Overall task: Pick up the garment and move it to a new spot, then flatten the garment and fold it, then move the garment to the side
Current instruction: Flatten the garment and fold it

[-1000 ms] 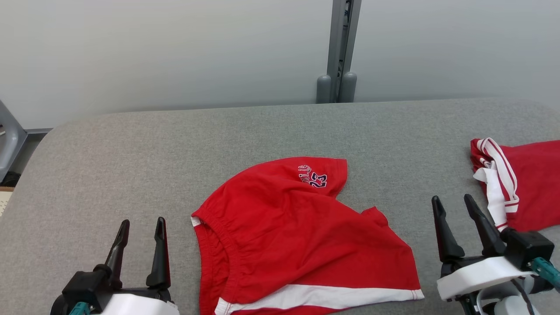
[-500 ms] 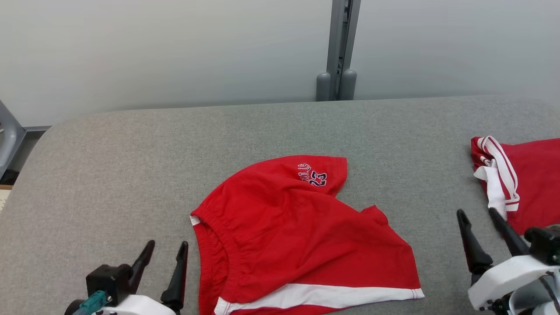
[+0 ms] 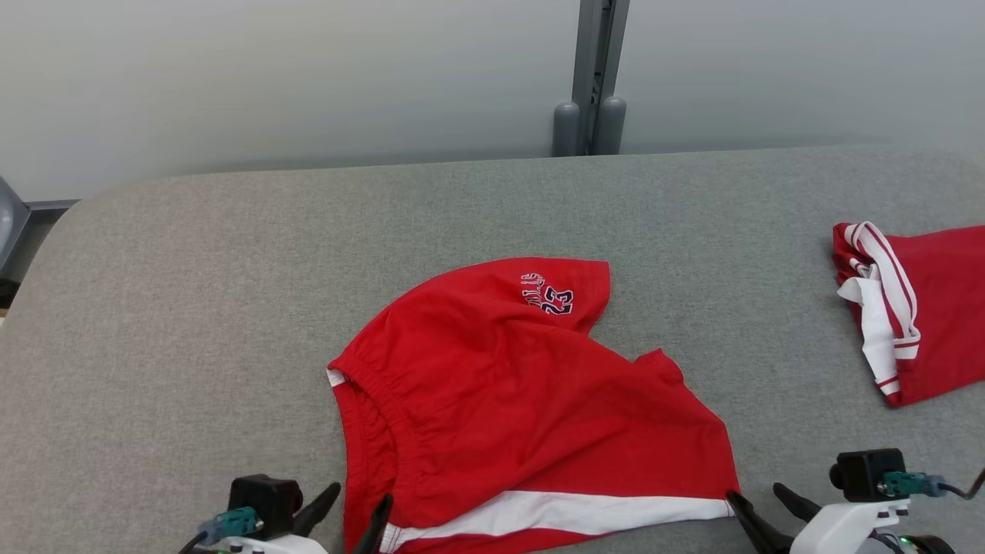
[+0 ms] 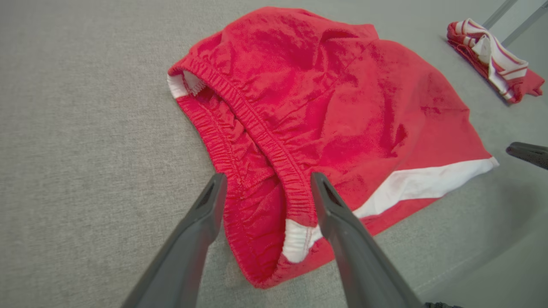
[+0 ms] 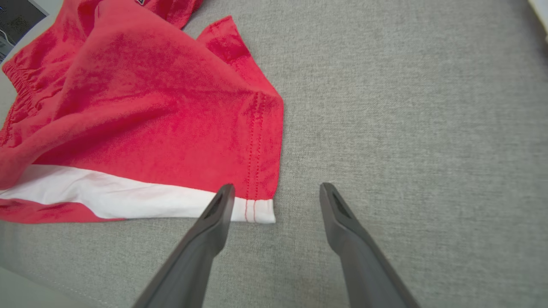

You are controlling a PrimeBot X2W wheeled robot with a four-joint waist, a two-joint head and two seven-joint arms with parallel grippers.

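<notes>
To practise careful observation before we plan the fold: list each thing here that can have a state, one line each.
red shorts: crumpled, unfolded, lying loose on the grey table.
second red garment: bunched near the table's right edge, untouched.
left gripper: open, fingers either side of the waistband, not closed on it.
right gripper: open, at the shorts' hem corner.
</notes>
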